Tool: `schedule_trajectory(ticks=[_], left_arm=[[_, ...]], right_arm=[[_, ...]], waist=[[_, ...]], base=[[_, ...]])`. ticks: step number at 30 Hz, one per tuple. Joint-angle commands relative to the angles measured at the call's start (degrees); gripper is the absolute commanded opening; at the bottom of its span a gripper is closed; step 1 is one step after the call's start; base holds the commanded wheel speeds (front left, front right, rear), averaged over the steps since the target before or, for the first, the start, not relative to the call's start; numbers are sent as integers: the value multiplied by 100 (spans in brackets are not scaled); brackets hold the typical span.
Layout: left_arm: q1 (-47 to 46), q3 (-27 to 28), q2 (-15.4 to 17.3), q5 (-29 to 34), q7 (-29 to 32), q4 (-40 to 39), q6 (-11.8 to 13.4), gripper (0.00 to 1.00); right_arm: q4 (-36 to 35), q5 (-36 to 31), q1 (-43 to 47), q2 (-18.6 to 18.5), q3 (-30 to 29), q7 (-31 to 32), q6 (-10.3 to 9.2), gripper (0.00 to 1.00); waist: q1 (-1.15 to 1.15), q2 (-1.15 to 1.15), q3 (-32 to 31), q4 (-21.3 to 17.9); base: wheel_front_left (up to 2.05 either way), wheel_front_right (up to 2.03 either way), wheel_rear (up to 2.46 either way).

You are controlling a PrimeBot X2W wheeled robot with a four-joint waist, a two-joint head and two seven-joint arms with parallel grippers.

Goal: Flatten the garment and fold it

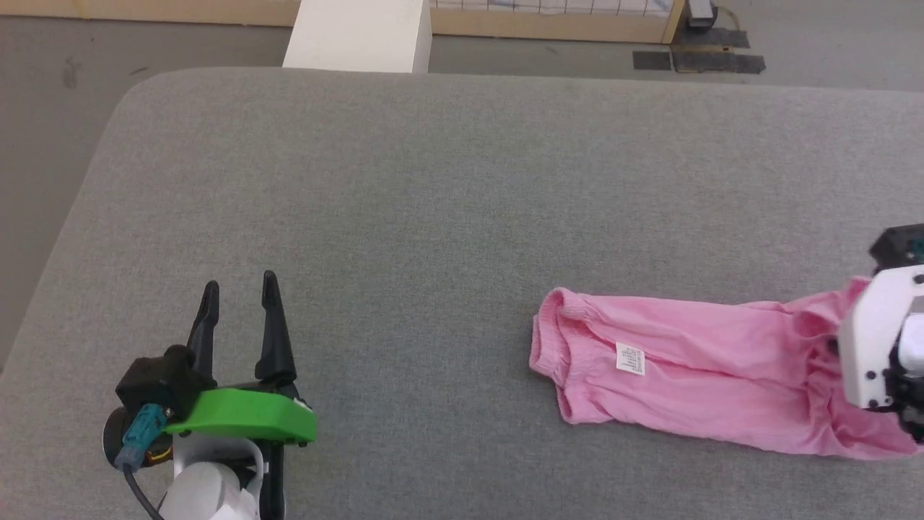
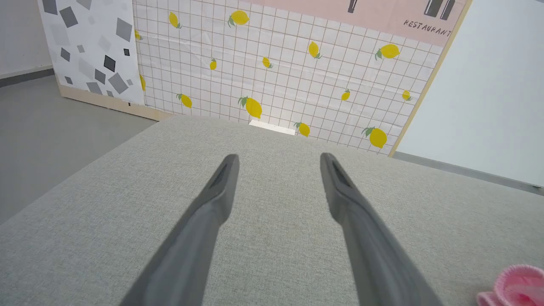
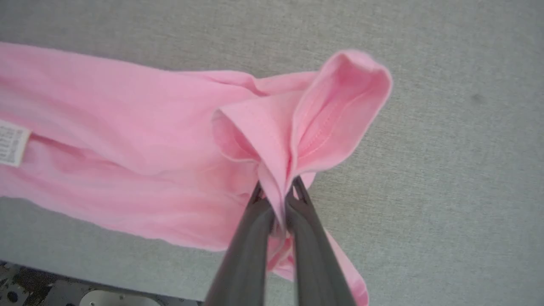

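Pink thin fabric shorts (image 1: 693, 375): lying stretched out on right part of grey woven tabletop (image 1: 433, 180), gathered waistband end toward middle, small white care label (image 1: 630, 359) facing up.
Right gripper (image 3: 277, 185): two dark fingers pressed together, pinching hem of one leg, fold of cloth standing up between them.
Left gripper (image 2: 279, 157): fingers spread wide, empty, above bare tabletop, well apart from shorts.

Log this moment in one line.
right end effector: shut on garment edge | left end effector: open, empty | garment: stretched out, not yet folded
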Motion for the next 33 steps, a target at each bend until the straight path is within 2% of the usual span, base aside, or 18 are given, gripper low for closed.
schedule_trajectory(ticks=[1,6,11,20,22,30,31,32,33], left_arm=[[71,20,2,-28,-41,-27,9,100],[123,13,-3,-41,-42,-30,-10,100],[178,-5,-19,-53,-42,-18,-11,100],[222,-13,-42,-84,-42,-54,9,100],[179,-42,-73,-94,-39,-53,21,100],[119,-53,-100,-116,-40,-28,24,100],[117,-50,-101,-119,-40,-23,25,100],[117,-48,-101,-120,-40,-19,26,100],[121,-43,-100,-124,-41,-11,28,100]], right_arm=[[-269,205,118,60,78,209,-9,0],[-1040,653,355,370,348,663,-9,0],[-1150,703,386,820,559,418,-9,0],[-620,609,73,1744,886,-487,-9,0],[-227,458,-155,1927,993,-855,-9,0],[762,168,-442,2062,1158,-1258,-9,0],[852,158,-478,2072,1189,-1329,-9,15],[907,154,-506,2078,1239,-1379,-9,84],[958,168,-536,2084,1297,-1427,-9,100]], waist=[[0,0,-58,0],[0,0,-121,75],[0,0,-144,172],[0,0,-31,352],[0,0,64,431],[0,0,199,521],[0,0,203,521],[0,0,203,518],[0,0,194,510]], base=[[0,0,0],[0,0,0],[0,0,0],[0,0,0],[0,0,0],[0,0,0],[0,0,0],[0,0,0],[0,0,0]])
